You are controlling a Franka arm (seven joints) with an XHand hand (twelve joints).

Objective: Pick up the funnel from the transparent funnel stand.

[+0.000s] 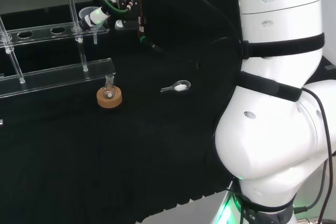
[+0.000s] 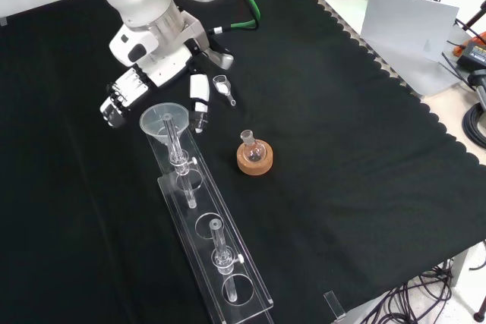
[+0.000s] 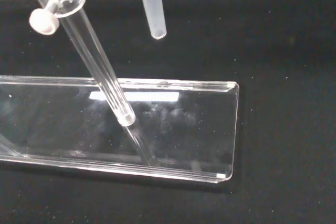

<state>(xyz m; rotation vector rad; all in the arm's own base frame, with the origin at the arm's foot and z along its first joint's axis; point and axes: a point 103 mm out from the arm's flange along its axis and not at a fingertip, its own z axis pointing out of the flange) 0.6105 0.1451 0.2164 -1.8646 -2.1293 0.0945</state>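
One clear funnel (image 2: 164,121) sits in the transparent funnel stand (image 2: 220,263), between the robot hand's (image 2: 152,85) spread, uncurled fingers, which hold nothing. Nearby stands a flask (image 2: 253,147) on cork.

The clear funnel (image 2: 165,121) sits upright in the end hole of the transparent stand (image 2: 228,263), wide mouth up, its pale stem (image 3: 154,15) hanging through the top rail above the base plate. In the front view that stand runs lengthwise across the black cloth, funnel at its far end.
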